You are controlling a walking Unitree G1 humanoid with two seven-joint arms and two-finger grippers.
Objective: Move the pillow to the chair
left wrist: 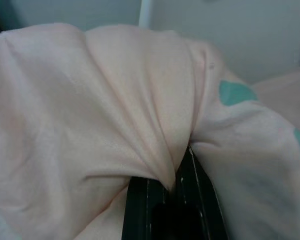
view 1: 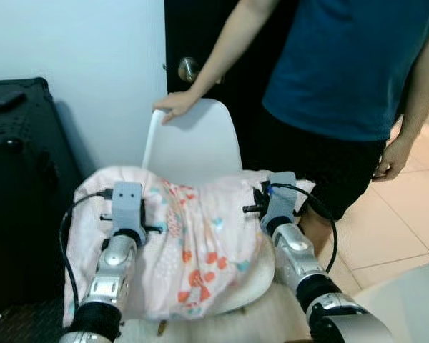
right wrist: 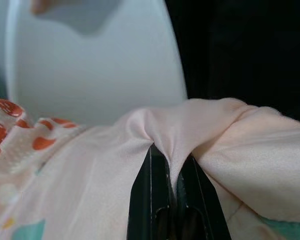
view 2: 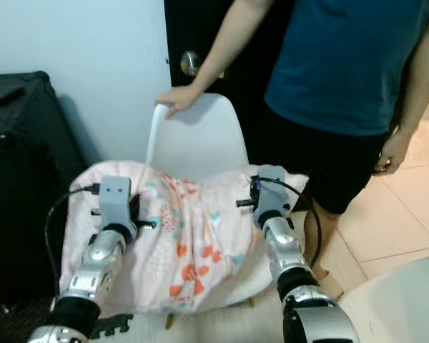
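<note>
A pale pink pillow [view 1: 193, 243] with orange and teal prints lies across the seat of a white chair [view 1: 196, 146]. My left gripper [left wrist: 172, 185] is shut on a pinched fold of the pillow's cloth near its left end, and my right gripper [right wrist: 172, 172] is shut on a fold at its right end. Both arms reach forward over the pillow, the left wrist [view 1: 127, 207] and the right wrist [view 1: 279, 196] over its left and right ends. The cloth hides little of the fingers.
A person in a blue shirt [view 1: 350, 64] stands right behind the chair, one hand [view 1: 173, 105] gripping the top of the chair back. A black case [view 1: 21, 179] stands at the left against a white wall. Tiled floor [view 1: 400, 214] lies to the right.
</note>
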